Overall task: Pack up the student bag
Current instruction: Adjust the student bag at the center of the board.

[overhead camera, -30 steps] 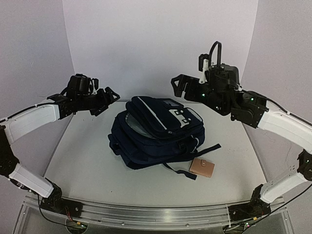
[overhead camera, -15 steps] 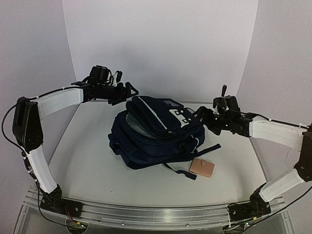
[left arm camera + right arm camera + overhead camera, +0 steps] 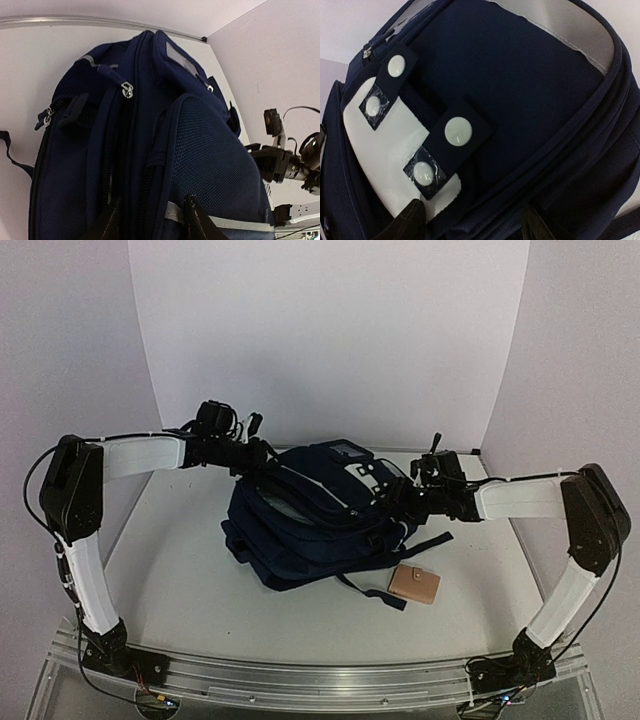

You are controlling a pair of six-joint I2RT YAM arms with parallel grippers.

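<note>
Where: the bag is lying in the middle of the desk, nearer the far edge, front pocket facing up.
Left side: the left pincer is straddling a fabric ridge at the bag's far-left end; I cannot tell whether it is clamping.
Right side: the right pincer is straddling the pocket's rim; grip equally unclear.
Doing it well: I'd say each should be pinching only the top layer beside the zip, then pulling apart evenly.
Writing: nothing readable is showing, only a white graphic with round studs.
</note>
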